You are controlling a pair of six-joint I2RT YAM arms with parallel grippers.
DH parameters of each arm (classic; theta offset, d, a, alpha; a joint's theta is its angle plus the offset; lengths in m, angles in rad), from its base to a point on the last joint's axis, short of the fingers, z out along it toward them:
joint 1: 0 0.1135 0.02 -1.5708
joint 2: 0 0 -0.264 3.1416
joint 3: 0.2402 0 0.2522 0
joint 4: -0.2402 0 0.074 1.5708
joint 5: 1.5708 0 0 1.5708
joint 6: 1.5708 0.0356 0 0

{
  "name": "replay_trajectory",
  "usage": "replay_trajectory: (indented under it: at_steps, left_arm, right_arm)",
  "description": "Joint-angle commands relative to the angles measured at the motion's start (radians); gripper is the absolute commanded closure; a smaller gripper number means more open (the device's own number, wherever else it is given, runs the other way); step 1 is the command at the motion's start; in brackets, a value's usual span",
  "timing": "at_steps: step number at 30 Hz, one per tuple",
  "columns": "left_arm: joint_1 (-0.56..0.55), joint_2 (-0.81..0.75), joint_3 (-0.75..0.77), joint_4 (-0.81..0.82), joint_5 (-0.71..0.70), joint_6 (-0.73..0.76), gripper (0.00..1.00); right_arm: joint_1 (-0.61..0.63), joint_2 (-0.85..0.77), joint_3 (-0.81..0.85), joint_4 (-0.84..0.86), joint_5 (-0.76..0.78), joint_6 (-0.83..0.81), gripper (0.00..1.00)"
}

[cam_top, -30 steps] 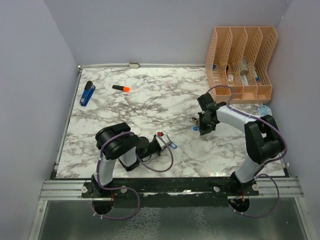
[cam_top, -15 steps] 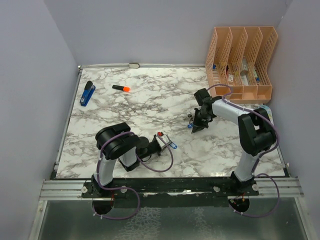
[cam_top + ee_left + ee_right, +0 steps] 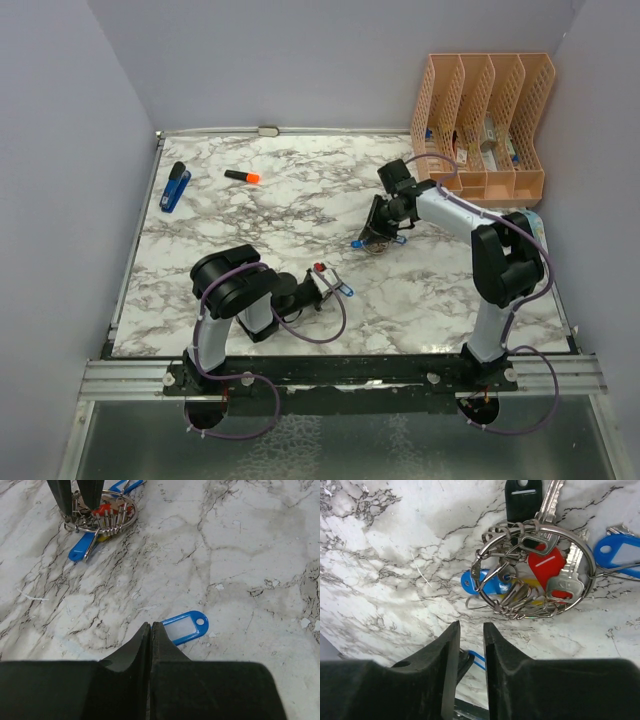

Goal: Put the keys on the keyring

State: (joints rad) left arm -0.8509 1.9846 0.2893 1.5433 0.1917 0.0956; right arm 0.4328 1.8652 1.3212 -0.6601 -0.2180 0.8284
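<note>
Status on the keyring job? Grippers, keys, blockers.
Left gripper shut, blue key tag at its tip, hold unclear. Right gripper slightly parted at the keyring, grip unclear. Nothing between tag and keyring in left wrist view.

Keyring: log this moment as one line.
left gripper shut by loose blue key tag | right gripper slightly open at keyring | tag unattached
</note>
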Motion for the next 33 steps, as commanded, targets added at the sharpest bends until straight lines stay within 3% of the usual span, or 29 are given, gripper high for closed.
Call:
replay_trajectory:
  at_steps: [1, 4, 11, 14, 16, 19, 24, 33]
  left_arm:
    - [0.014, 0.007, -0.007, 0.243, -0.018, -0.011, 1.0]
    - [0.018, 0.004, -0.009, 0.244, -0.019, -0.009, 1.0]
    - [0.024, 0.024, 0.0, 0.244, -0.016, -0.009, 1.0]
    - [0.025, 0.04, 0.004, 0.244, -0.011, -0.009, 1.0]
    - [0.024, 0.045, 0.006, 0.244, -0.014, -0.004, 1.0]
    - [0.024, 0.043, 0.005, 0.244, -0.023, 0.007, 1.0]
    - [0.025, 0.039, 0.003, 0.244, -0.035, 0.022, 1.0]
    - [0.027, 0.034, 0.002, 0.244, -0.031, 0.014, 1.0]
  right_arm:
    - [0.001, 0.021, 0.02, 0.015, -0.049, -0.023, 0.72]
    - [0.001, 0.004, 0.05, -0.025, -0.044, -0.166, 0.73]
    - [0.007, -0.073, 0.098, 0.029, -0.081, -0.81, 0.76]
    - [0.025, -0.038, 0.11, 0.017, -0.13, -1.011, 0.76]
    - [0.074, -0.026, 0.084, 0.05, -0.07, -1.117, 0.76]
    - [0.134, -0.025, 0.04, 0.12, -0.005, -1.25, 0.74]
    - [0.155, -0.055, -0.01, 0.198, -0.038, -1.42, 0.69]
    - [0.155, -0.037, 0.045, 0.061, 0.013, -1.609, 0.66]
